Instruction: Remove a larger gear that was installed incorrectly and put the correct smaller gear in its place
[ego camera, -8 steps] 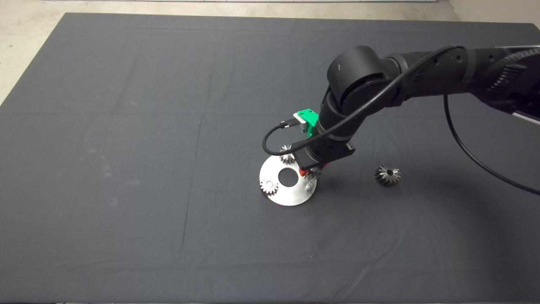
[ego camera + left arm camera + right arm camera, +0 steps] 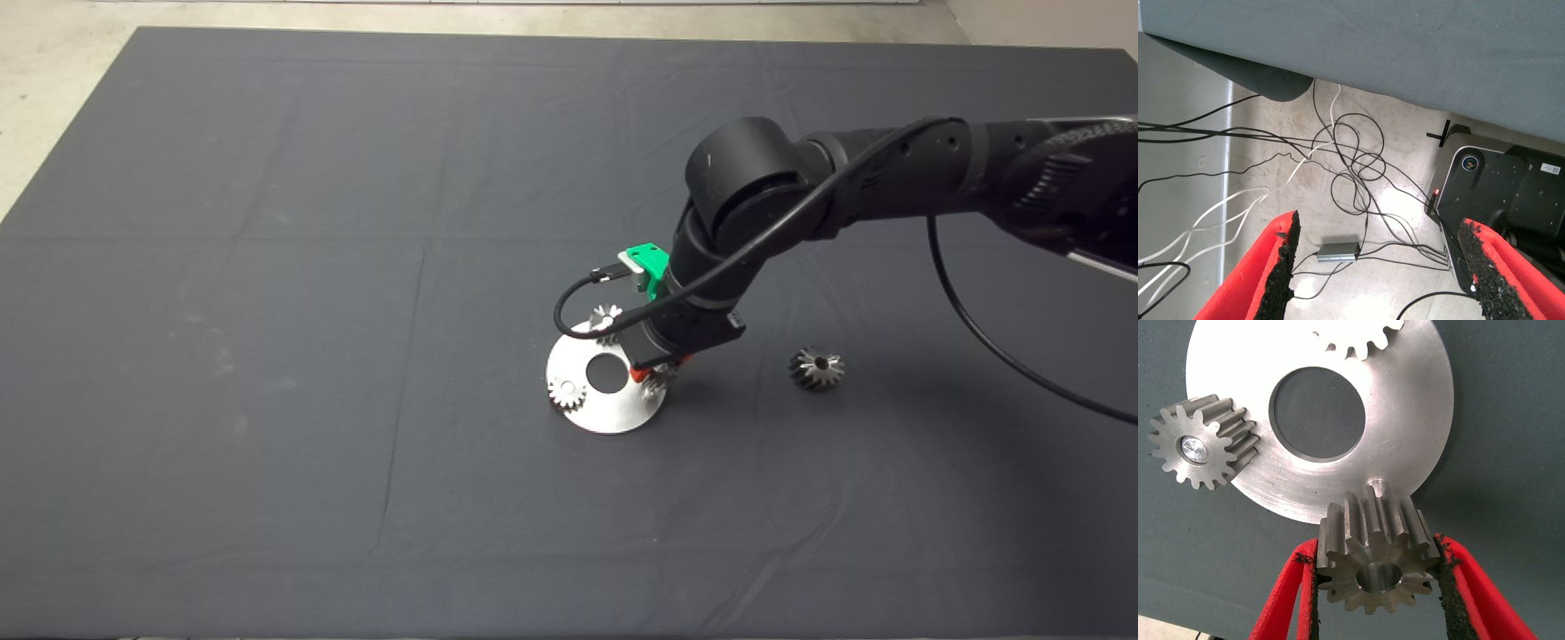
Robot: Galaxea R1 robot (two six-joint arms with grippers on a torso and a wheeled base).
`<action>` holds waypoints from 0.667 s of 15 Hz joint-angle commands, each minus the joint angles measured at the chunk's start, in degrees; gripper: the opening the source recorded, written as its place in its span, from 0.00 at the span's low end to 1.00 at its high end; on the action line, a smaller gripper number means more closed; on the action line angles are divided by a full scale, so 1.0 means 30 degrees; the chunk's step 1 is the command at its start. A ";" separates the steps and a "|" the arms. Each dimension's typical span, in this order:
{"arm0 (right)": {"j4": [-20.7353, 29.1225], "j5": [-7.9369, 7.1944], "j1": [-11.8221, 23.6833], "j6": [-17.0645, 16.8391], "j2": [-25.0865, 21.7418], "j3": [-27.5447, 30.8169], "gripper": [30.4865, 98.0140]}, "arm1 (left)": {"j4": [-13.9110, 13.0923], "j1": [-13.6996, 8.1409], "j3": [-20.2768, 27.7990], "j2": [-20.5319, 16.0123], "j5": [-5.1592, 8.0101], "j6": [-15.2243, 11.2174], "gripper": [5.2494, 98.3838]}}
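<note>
— Far left: anything happening there?
— Nothing on the mat itself. Left gripper [image 2: 1378, 267] sitting out of the head view, its red fingers [image 2: 1281, 267] spread wide with nothing between them, looking past the edge of the dark grey cloth mat [image 2: 1405, 47] at a pale floor strewn with black and white cables [image 2: 1345, 153] and a black box-shaped device [image 2: 1511, 193].
— Moving toward the middle?
— Lying flat on the mat [image 2: 267, 267], a round shiny steel disc with a large centre hole [image 2: 613, 413]. Standing at its left rim, one small steel toothed gear [image 2: 566, 391]; at its far rim, another small one [image 2: 606, 318], partly hidden behind the black cable.
— And at the disc's right rim?
— Reaching down there from the right edge, the black right arm [image 2: 765, 196], with the green right gripper [image 2: 1375, 587] clamped on the smaller gear [image 2: 1375, 560], a small cylindrical steel toothed gear with a centre hole. Both black pads [image 2: 1310, 587] pressing against its teeth on opposite sides. Hanging just at the disc's edge [image 2: 1405, 407], beside a short steel peg [image 2: 1375, 482]; impossible to tell whether touching it.
— Further right?
— Resting alone on the mat, well apart from the disc, the larger gear [image 2: 816, 368], the widest steel gear with a dark centre hole.
</note>
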 commanded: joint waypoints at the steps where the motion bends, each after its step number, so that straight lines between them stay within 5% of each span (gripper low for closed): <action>1: -0.0537 -0.1970 0.0312 -0.0054 -0.0178 0.0071 0.07 | -0.0216 0.0058 0.0272 -0.0069 0.0058 0.0003 0.59; 10: -0.0566 -0.1941 -0.0010 -0.0464 -0.0560 -0.0017 0.07 | -0.0216 0.0058 0.0272 0.0049 0.0029 0.0004 0.59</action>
